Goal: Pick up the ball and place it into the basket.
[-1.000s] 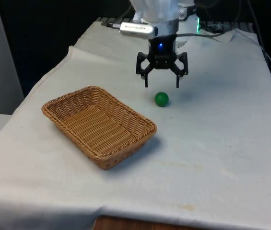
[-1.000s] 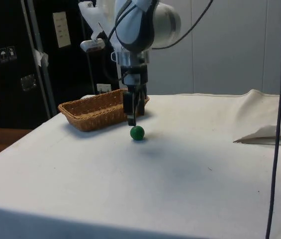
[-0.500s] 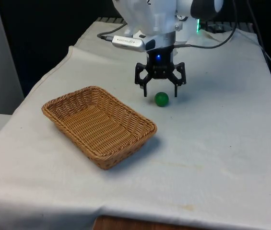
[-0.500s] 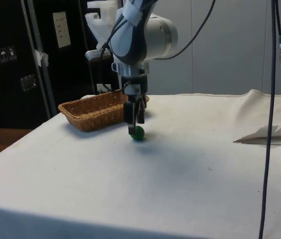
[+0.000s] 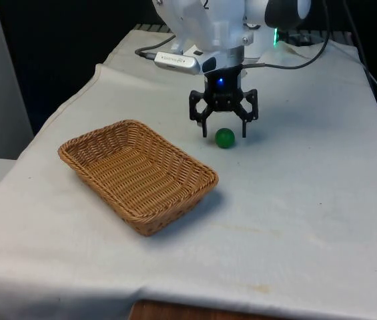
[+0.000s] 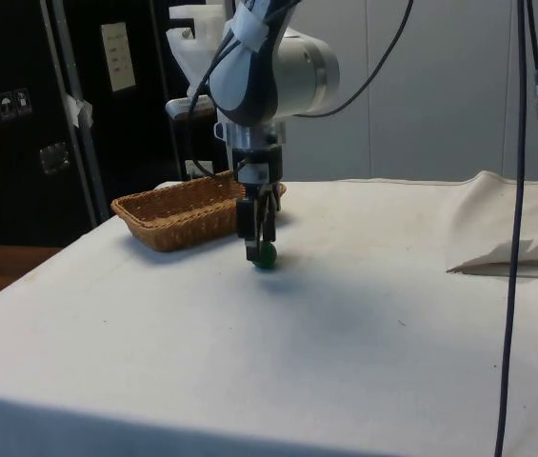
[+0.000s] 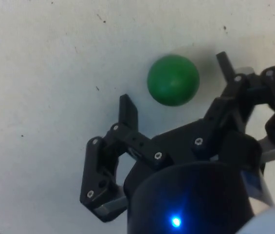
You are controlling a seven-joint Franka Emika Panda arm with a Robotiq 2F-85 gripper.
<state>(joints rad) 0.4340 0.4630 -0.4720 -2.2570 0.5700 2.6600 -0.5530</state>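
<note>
Gripper (image 5: 223, 129) fingers spread open, low over the white cloth (image 5: 295, 200), straddling the green ball (image 5: 225, 138). Wicker basket (image 5: 137, 175) at front view's left, long axis running diagonally; ball rests on cloth just right of it, apart.

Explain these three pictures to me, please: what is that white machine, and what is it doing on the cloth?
It is a robot arm ending in a black two-fingered claw. One picture looks across the table, one from its side, one from a camera on the wrist. On the white cloth lie a green ball and a wicker basket. The claw is open, low around the ball, one finger on either side. Nothing is held yet; the ball rests on the cloth, outside the basket.
</note>
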